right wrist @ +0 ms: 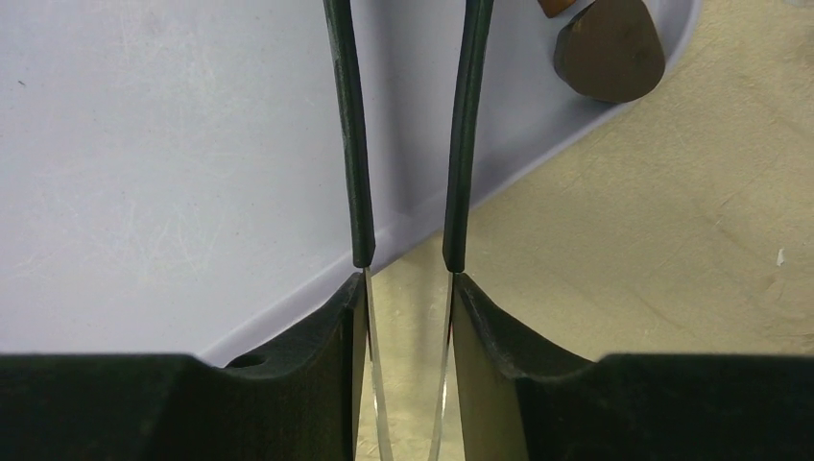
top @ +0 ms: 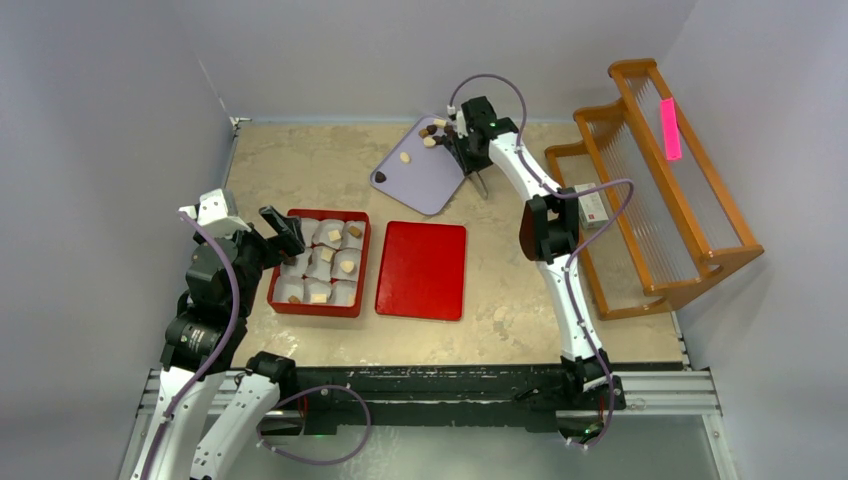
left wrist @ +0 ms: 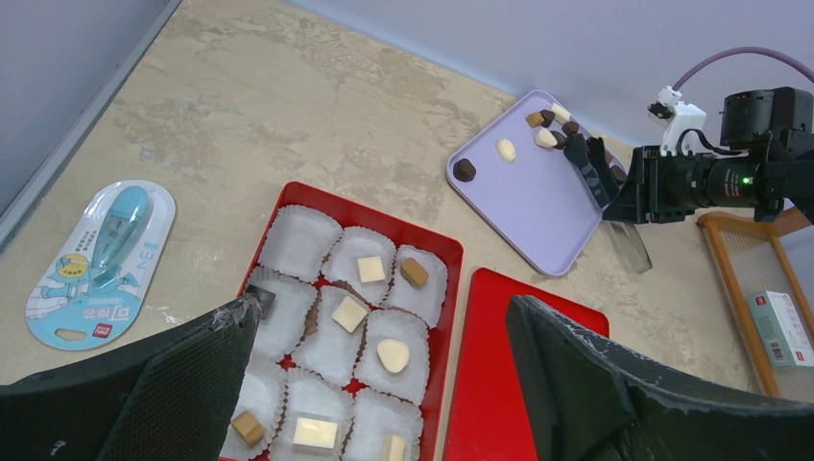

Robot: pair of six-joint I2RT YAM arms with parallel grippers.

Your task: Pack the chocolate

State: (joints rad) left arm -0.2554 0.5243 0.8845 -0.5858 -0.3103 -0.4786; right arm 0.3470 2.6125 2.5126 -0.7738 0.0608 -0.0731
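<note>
Top external view showed the chocolate (top: 405,157) in two places on the bench (top: 510,290). Loose pieces lay on a lavender tray (top: 430,178) at 12 o'clock, and others sat singly in white paper cups (top: 318,262) inside a red box (top: 318,308) at 9 o'clock. A red lid (top: 421,270) lay flat just beside the box, on its 3 o'clock side.

The right tool (top: 463,150) reached over the tray's 3 o'clock edge, clenched on a pair of tweezers (right wrist: 353,144). Right wrist view showed the black-sleeved prongs a narrow gap apart above the tray, their tips out of frame. A dark brown heart-like piece (right wrist: 610,48) sat at 1 o'clock near the tray's rim.

The left tool (left wrist: 384,312) hung released over the box's 9 o'clock side, fingers wide apart and grasping nothing. Left wrist view showed cream and brown pieces in several cups, one to a cup. In that view a correction-tape pack (left wrist: 101,259) lay on the bench at 9 o'clock of the box. A wooden rack (top: 660,190) stood at the bench's 3 o'clock edge.
</note>
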